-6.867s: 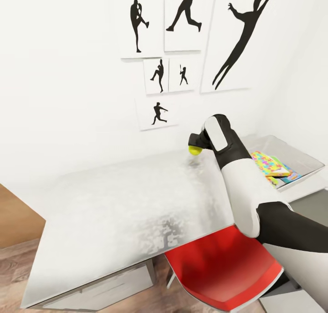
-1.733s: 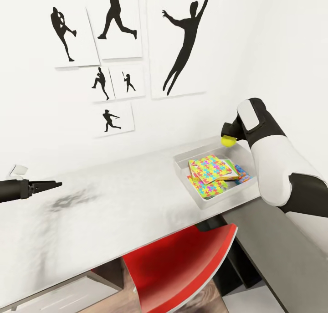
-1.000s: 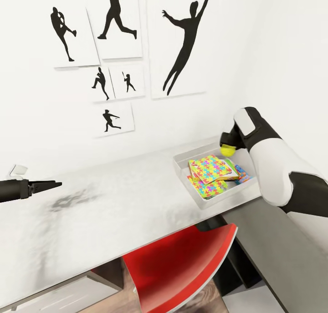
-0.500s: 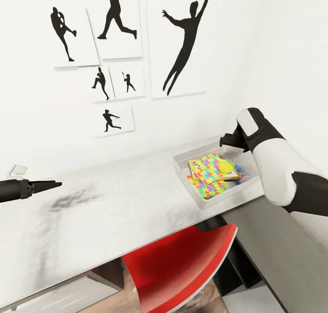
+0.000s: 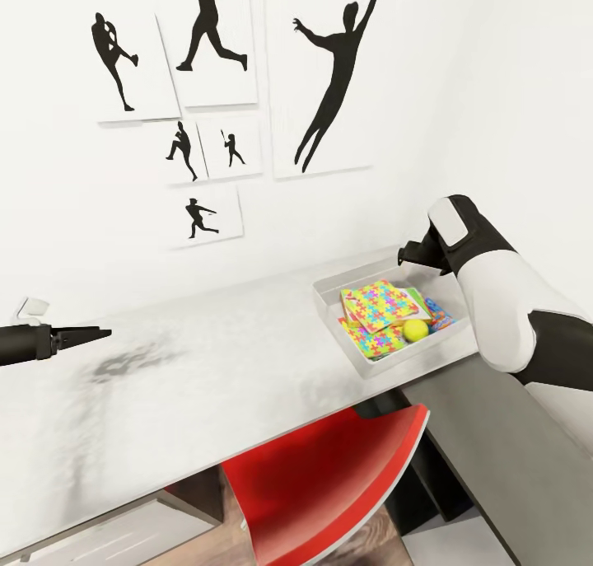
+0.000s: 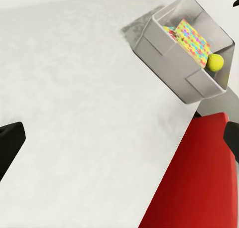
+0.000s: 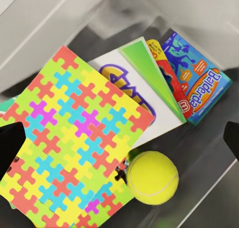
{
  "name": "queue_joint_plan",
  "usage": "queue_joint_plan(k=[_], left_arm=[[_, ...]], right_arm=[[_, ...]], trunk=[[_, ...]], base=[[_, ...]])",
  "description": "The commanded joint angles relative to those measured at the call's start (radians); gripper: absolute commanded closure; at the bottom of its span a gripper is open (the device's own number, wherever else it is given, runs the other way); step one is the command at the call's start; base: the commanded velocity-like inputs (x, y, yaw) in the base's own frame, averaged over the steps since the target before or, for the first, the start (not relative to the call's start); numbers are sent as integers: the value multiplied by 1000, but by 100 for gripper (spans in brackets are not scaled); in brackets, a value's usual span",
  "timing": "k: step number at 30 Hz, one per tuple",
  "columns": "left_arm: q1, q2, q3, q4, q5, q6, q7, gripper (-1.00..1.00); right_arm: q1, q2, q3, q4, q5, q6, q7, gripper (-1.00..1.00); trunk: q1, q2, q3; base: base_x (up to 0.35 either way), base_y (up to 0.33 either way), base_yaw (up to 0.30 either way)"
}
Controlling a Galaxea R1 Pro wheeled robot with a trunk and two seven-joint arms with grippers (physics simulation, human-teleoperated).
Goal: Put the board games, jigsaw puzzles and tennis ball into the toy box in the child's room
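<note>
The right arm [image 5: 502,319] is built of smooth rounded shells, glossy white along the forearm with black bands at the joints; a white panel sits on its black wrist housing; the right end effector [image 5: 405,255] is black; the left end effector [image 5: 91,334] is black, slim and tapered, with a small white block beside its wrist.

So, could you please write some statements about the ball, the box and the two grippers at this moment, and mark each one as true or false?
1. The tennis ball lies inside the toy box. True.
2. The right gripper is shut on the ball. False: it is open and empty above the box, with the ball lying below it.
3. A jigsaw puzzle lies on top of the board games in the box. True.
4. The left gripper holds a board game. False: it is empty, out over the table, far from the box.
5. The red chair stands on top of the table. False: it is tucked under the table's edge.
</note>
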Motion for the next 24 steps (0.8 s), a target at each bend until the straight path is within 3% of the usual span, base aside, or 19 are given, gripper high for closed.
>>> queue_joint_plan(k=[1, 15, 24], left_arm=[[-1, 0, 1, -1, -10, 10, -9, -100], [-1, 1, 1, -1, -10, 10, -9, -100], [-1, 4, 2, 0, -12, 10, -9, -100]], right_arm=[[-1, 0, -2, -1, -10, 1, -10, -100], [-1, -4, -5, -9, -19, 1, -3, -100], [-1, -2, -19, -11, -28, 1, -1, -100]], trunk=[[0, -1, -1], [0, -1, -1], [0, -1, -1]], base=[[0, 0, 0], [-1, 3, 0], [-60, 101, 0]])
